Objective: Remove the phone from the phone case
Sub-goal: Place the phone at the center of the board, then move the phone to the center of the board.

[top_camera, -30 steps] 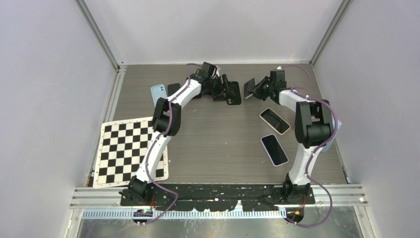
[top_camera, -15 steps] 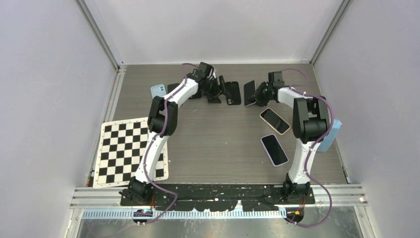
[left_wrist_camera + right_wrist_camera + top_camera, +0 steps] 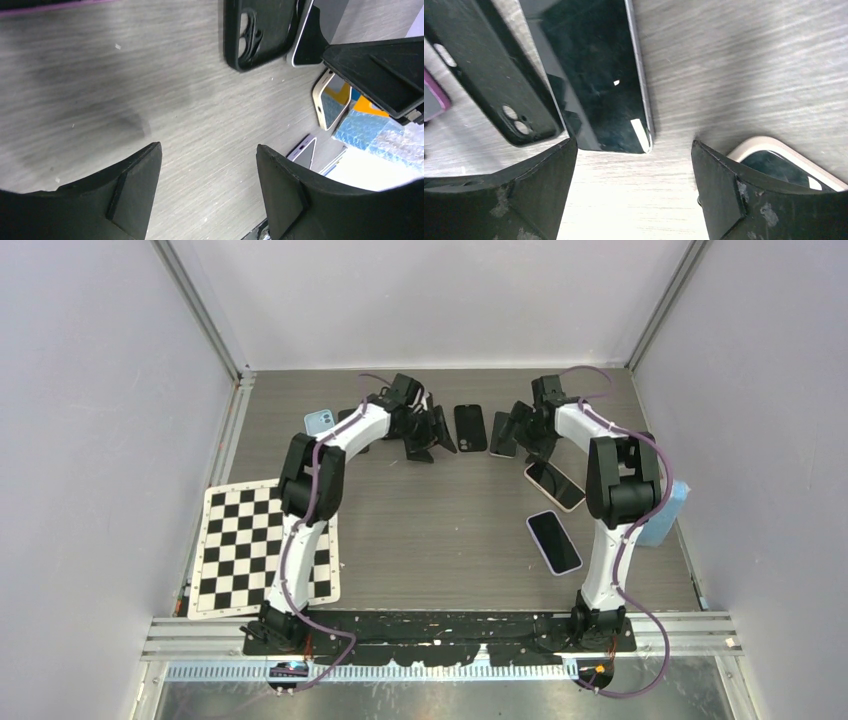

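- Phone (image 3: 594, 75): out of its case, lying flat on the table (image 3: 440, 530) at the far middle, dark glossy face up. Its long axis runs from the near side to the far side, leaning slightly.
- Phone case (image 3: 470, 427): black, flat on the table just to the left of the phone and roughly parallel to it, with a narrow gap between them. In the right wrist view its camera holes sit at the end nearer the fingers.
- Right gripper (image 3: 633, 160): fingers spread wide with nothing between them, poised low over the phone's near end.
- Left gripper (image 3: 207, 150): fingers also apart and empty, over bare table just left of the case.
- Cream-cased phone (image 3: 555, 485): near the bare phone, on the right arm's side, lying at an angle.
- Purple-edged phone (image 3: 553, 542): nearer the bases, screen up.
- Light blue phone (image 3: 322, 422): far left, beside the left arm.
- Checkerboard sheet (image 3: 265, 545): near left.
- Blue pack (image 3: 665, 515): at the table's right edge.
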Controlling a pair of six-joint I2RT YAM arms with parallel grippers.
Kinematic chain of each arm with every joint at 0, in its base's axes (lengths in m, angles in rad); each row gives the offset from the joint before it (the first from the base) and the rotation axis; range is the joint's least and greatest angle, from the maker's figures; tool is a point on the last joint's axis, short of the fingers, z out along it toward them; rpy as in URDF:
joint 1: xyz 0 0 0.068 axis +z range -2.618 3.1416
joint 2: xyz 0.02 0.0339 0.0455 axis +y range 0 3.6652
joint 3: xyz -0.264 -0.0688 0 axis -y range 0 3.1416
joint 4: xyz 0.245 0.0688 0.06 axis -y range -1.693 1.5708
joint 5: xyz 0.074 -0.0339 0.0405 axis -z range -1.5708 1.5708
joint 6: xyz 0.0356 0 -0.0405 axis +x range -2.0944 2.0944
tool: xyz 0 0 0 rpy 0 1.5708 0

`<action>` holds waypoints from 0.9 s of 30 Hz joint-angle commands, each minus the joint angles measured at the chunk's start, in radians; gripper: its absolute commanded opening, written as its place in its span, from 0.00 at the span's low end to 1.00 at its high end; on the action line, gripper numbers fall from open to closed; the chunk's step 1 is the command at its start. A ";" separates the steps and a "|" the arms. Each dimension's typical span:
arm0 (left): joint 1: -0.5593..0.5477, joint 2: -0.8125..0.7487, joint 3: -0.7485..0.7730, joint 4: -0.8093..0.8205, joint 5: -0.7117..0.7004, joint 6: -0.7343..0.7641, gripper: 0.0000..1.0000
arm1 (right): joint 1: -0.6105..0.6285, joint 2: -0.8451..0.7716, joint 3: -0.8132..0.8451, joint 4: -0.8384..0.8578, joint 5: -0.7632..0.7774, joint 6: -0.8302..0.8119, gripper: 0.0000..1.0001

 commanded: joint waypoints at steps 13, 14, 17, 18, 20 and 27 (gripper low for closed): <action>0.003 -0.459 -0.399 0.127 -0.071 0.116 0.73 | 0.018 -0.613 -0.330 -0.214 0.159 -0.032 0.80; 0.004 -0.483 -0.428 0.136 -0.070 0.116 0.73 | 0.018 -0.674 -0.384 -0.227 0.187 -0.020 0.80; 0.007 -0.556 -0.517 0.169 -0.070 0.113 0.73 | 0.017 -0.824 -0.484 -0.290 0.287 0.020 0.84; 0.008 -0.575 -0.544 0.178 -0.070 0.112 0.73 | 0.016 -0.852 -0.526 -0.304 0.304 0.028 0.85; 0.011 -0.604 -0.587 0.187 -0.074 0.112 0.73 | 0.002 -0.933 -0.576 -0.338 0.318 0.051 0.89; 0.031 -0.650 -0.668 0.191 -0.080 0.133 0.73 | -0.057 -1.080 -0.640 -0.393 0.264 0.062 1.00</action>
